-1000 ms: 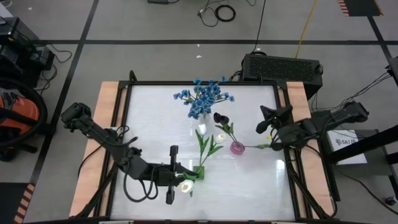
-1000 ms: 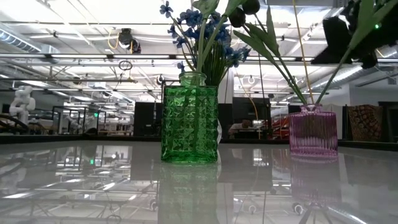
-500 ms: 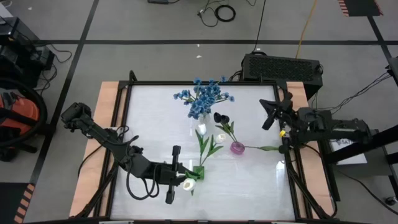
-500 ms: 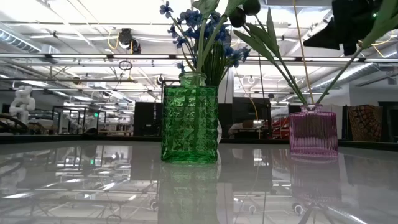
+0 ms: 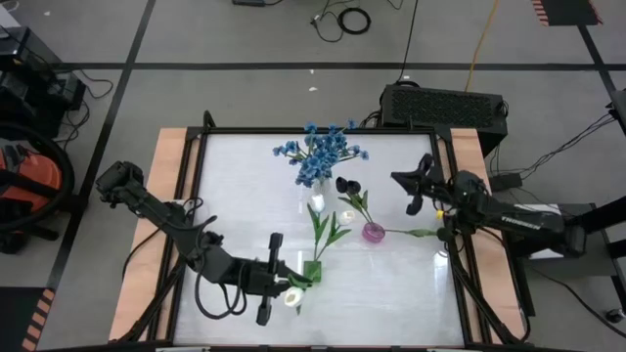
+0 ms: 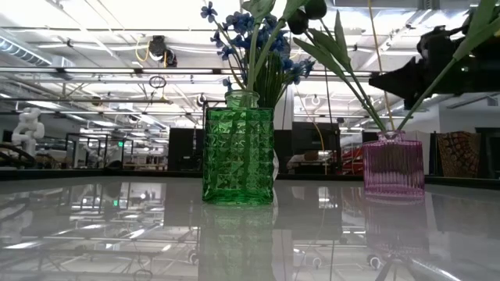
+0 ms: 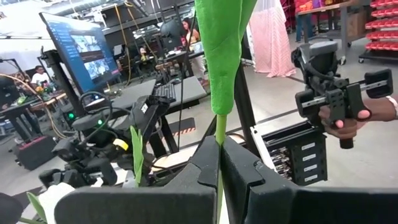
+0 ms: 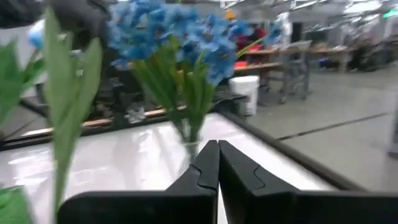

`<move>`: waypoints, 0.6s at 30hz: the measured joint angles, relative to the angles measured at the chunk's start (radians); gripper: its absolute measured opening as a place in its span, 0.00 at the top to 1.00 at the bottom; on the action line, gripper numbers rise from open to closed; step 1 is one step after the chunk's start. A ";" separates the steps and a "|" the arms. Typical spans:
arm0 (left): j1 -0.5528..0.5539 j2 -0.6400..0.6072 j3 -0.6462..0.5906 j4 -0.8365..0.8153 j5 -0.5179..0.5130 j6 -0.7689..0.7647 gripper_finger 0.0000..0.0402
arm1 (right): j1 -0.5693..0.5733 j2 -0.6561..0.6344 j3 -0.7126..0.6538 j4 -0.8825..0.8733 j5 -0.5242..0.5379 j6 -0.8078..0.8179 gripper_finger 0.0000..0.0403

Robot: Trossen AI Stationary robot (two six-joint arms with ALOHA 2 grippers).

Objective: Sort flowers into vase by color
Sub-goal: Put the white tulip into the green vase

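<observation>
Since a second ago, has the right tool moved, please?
Yes. In the high view the right tool has swung from just inside the table's right edge further in over the table, a little toward the blue flowers. It is shut and empty.

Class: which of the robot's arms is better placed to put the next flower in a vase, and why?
Probably the left: its claw is shut on a white tulip's green stem near the green vase. The right claw is shut, holding nothing.

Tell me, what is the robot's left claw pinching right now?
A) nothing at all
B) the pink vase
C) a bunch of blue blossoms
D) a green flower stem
D: in the left wrist view the left gripper has its fingers closed on a thin green stem that rises into a broad leaf, and from above a white bud sits at that gripper.
</observation>
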 joint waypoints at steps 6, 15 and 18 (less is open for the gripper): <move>-0.004 0.000 0.000 -0.003 0.000 -0.025 0.98 | -0.003 0.006 -0.002 -0.022 -0.039 0.059 1.00; -0.020 0.000 0.000 -0.009 -0.006 -0.051 0.98 | 0.071 0.006 -0.002 -0.090 -0.030 0.029 1.00; -0.021 0.000 0.000 -0.038 -0.024 -0.050 0.98 | 0.104 0.006 -0.002 -0.125 -0.032 0.019 1.00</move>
